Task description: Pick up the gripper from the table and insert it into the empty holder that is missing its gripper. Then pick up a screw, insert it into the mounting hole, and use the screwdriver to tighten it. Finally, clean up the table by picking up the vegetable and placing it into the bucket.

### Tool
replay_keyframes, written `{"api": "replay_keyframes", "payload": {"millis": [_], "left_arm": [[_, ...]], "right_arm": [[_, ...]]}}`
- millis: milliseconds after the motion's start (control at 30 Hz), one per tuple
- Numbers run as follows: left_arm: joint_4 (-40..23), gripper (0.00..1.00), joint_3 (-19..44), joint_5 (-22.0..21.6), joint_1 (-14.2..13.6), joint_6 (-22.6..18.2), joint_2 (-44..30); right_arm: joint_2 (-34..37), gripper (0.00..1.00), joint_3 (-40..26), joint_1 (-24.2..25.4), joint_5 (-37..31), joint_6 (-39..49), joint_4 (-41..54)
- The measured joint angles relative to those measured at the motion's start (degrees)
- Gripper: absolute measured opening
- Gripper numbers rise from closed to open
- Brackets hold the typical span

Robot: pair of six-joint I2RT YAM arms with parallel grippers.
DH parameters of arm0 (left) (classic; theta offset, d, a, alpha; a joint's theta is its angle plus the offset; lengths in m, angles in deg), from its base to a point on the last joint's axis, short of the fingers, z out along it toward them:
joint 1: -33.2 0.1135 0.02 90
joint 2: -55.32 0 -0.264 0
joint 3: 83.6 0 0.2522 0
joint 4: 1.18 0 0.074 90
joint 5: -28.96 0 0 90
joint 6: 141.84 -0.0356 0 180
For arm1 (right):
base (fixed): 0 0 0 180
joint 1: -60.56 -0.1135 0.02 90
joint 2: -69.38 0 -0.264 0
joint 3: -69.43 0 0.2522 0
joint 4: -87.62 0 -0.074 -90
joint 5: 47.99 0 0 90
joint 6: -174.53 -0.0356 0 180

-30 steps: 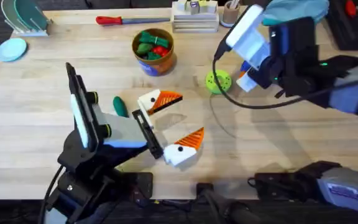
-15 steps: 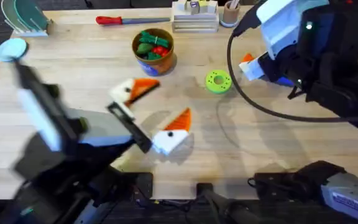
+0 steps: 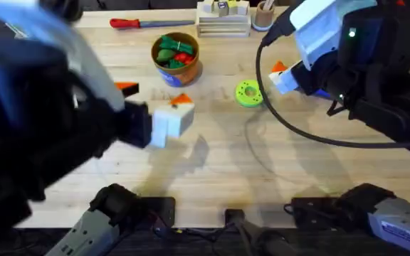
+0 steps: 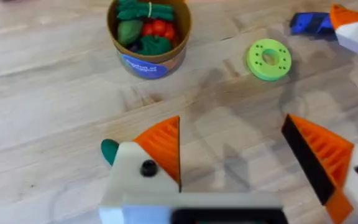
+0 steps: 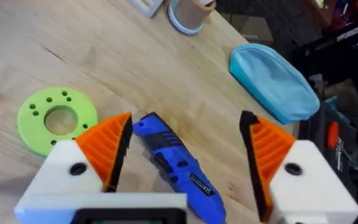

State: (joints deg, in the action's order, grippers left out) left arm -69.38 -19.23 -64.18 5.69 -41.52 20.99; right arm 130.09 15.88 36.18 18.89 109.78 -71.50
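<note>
Hovering over the screwdriver [image 5: 178,163] — right gripper [image 5: 185,152], jaws spread.

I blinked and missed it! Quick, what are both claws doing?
Left gripper: open, holding nothing.
Right gripper: open, over the screwdriver, not gripping it.

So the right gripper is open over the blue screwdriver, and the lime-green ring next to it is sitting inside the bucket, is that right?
Not quite. The right gripper is open over the blue screwdriver, but the lime-green ring lies flat on the table, apart from the bucket. The overhead view shows it; the bucket holds toy vegetables.
</note>
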Motion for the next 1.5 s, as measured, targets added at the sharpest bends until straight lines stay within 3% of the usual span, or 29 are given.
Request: {"api": "replay_keyframes", "payload": {"millis": [167,367,500,567,700,867,1067,1267,1500], "left_arm": [[-0.5,0.992,1.8,-1.7,0.0,2.5,-5.6],[-1.2,0.992,1.8,-0.7,0.0,4.1,-8.1],[-7.8,0.990,1.8,-3.1,0.8,11.4,-8.1],[-11.9,0.990,1.8,-5.2,3.0,15.9,-8.5],[-12.0,0.990,1.0,-7.4,8.5,20.8,-10.8],[-8.3,0.990,-3.7,-7.2,16.7,23.6,-15.8],[-0.4,0.990,-10.4,-2.4,26.1,24.4,-22.6],[5.2,0.992,-11.2,0.3,30.1,23.1,-29.7],[7.9,0.982,-11.2,3.0,30.8,21.5,-39.3]], "right_arm": [[0.0,0.992,0.0,0.0,0.0,0.0,0.0],[0.0,0.991,0.0,0.0,0.0,0.0,0.0],[0.0,0.991,0.0,0.0,0.0,0.0,0.0],[0.0,0.991,0.0,0.0,0.0,0.0,0.0],[0.0,0.992,0.0,0.0,0.0,0.0,0.0],[0.0,0.991,0.0,0.0,0.0,0.0,0.0],[0.0,0.991,0.0,0.0,0.0,0.0,0.0],[0.0,0.991,0.0,0.0,0.0,0.0,0.0],[0.0,0.991,0.0,0.0,0.0,0.0,0.0]]}}
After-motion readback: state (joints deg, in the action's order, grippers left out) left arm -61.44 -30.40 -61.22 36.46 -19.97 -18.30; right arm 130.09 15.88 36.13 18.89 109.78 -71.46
